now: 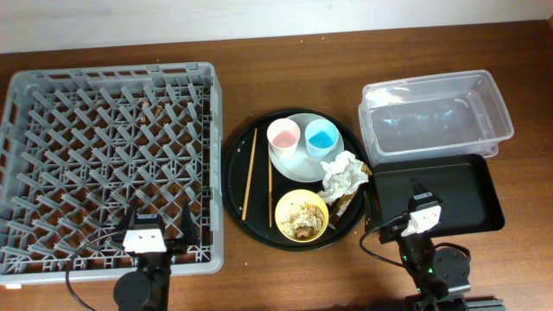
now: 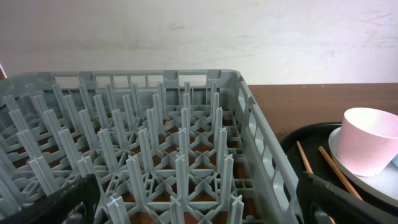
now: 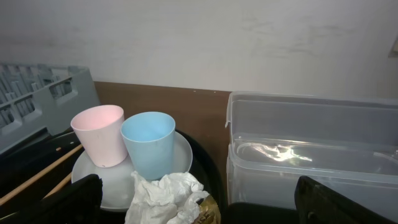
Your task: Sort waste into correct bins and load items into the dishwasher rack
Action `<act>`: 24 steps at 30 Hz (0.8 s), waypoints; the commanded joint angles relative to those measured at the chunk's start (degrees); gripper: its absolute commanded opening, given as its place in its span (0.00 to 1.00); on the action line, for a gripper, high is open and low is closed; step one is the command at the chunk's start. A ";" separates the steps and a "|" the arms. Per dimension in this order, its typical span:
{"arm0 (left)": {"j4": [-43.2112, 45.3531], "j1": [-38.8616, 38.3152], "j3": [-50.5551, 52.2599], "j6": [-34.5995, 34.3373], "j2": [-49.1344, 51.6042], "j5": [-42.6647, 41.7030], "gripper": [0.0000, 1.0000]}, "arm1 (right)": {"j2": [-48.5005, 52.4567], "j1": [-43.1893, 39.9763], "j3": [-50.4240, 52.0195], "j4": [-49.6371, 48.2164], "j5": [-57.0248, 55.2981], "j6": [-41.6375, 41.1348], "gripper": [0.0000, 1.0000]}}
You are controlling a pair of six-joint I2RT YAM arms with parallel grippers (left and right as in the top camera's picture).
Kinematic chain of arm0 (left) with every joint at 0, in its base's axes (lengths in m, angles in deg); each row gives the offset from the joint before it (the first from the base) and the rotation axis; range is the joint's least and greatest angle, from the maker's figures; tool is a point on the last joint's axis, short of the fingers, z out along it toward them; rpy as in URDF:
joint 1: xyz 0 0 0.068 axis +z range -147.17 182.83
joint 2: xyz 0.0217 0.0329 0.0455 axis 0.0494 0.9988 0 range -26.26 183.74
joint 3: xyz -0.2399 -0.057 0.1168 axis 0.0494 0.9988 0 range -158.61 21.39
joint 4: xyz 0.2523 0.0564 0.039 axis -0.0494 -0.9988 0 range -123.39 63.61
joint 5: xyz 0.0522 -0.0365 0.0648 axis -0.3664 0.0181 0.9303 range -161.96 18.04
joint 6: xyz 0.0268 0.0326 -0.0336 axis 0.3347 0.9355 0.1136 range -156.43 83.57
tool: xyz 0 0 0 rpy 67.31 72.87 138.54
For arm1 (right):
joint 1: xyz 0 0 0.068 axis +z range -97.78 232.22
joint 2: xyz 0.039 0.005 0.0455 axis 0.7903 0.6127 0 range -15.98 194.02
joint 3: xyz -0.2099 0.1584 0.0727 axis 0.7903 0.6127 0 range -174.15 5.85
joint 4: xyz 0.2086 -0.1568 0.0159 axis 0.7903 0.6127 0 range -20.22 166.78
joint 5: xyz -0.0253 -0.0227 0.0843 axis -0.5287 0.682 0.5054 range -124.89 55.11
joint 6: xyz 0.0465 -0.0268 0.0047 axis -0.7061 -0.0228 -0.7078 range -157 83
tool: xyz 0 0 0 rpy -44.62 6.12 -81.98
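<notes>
The dishwasher rack (image 1: 112,71) fills the left of the table, with nothing loaded between its pegs yet. The left gripper (image 1: 159,223) hangs over its near edge, fingers spread wide and holding nothing. The pegs run away ahead of it, which looks like a ready stance for receiving dishes.

Off to that gripper's right sits the round black tray (image 1: 232,164), where everything to be sorted is gathered. Two chopsticks (image 1: 249,173) lie lengthwise nearest the rack. The pink cup (image 1: 283,134) and blue cup (image 1: 322,136) stand upright side by side on the plate (image 1: 298,162). The yellow bowl (image 1: 281,207) in front holds the food scraps (image 1: 302,221).

The napkin (image 1: 343,175) and brown wrapper (image 1: 347,203) lie at the tray's right edge, ahead and left of the right gripper (image 1: 421,200). This gripper too is splayed and empty, poised over the near left part of the shallow black tray (image 1: 471,186). The clear tub (image 1: 432,86) is straight ahead. I'd guess the waste goes first, since it lies closest to both bins.
</notes>
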 commanded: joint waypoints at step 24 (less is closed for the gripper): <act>-0.24 -0.22 0.15 -0.57 -0.50 0.81 0.99 | -0.37 0.26 0.31 0.24 0.52 -0.22 0.99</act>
